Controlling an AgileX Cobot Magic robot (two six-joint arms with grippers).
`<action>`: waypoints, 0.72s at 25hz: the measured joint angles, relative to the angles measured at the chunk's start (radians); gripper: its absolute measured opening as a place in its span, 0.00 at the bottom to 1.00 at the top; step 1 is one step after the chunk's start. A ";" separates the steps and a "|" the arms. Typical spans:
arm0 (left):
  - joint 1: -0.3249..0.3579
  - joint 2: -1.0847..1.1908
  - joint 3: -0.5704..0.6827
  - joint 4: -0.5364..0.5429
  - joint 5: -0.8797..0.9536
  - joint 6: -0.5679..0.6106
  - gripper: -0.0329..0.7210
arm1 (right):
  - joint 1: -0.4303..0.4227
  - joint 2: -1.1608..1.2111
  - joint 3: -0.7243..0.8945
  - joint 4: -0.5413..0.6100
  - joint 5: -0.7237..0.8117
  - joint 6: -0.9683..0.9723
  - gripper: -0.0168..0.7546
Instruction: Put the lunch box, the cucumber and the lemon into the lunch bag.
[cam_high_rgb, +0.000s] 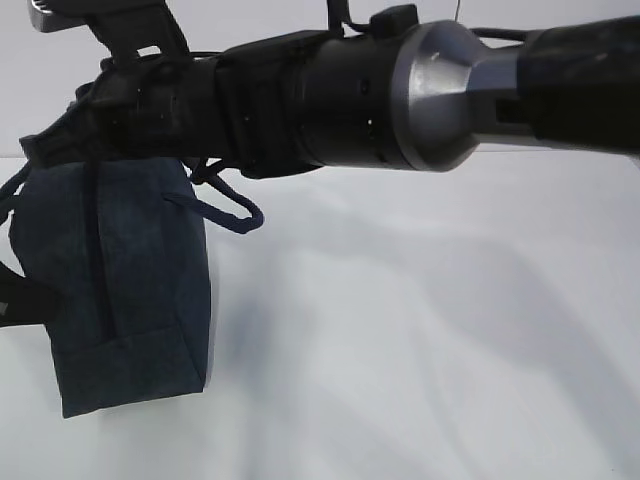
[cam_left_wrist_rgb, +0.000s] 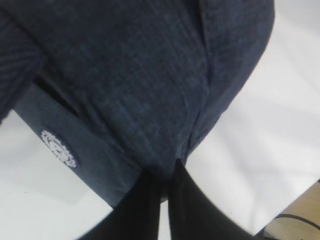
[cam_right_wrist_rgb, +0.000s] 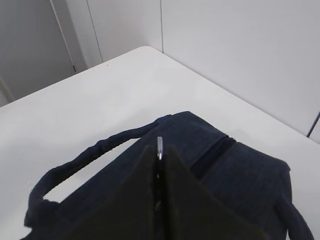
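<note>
The dark navy lunch bag (cam_high_rgb: 130, 280) stands at the left of the white table, its zipper (cam_high_rgb: 96, 250) running down the side that faces me. My right arm reaches across from the right over the bag's top. In the right wrist view my right gripper (cam_right_wrist_rgb: 159, 150) is shut on the silver ring pull (cam_right_wrist_rgb: 159, 145), which pokes out between the fingertips. My left gripper (cam_left_wrist_rgb: 167, 172) is shut on a fold of the bag's fabric (cam_left_wrist_rgb: 150, 100) at a lower corner. The lunch box, the cucumber and the lemon are out of view.
A looped handle (cam_high_rgb: 235, 215) hangs off the bag's right side; another handle (cam_right_wrist_rgb: 85, 160) curves beside the right gripper. The table (cam_high_rgb: 420, 330) stretches white to the right of the bag. Its far corner (cam_right_wrist_rgb: 145, 50) meets pale wall panels. A white logo (cam_left_wrist_rgb: 58, 148) marks the bag.
</note>
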 joint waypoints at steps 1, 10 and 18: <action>0.000 0.000 0.000 0.000 0.000 0.000 0.04 | -0.002 0.002 -0.002 0.002 0.000 -0.002 0.00; 0.000 0.000 0.000 0.000 0.004 0.002 0.04 | -0.006 0.009 -0.004 0.040 0.000 -0.002 0.00; 0.000 0.000 0.000 0.000 0.004 0.004 0.04 | -0.006 0.009 -0.005 0.041 -0.002 -0.002 0.01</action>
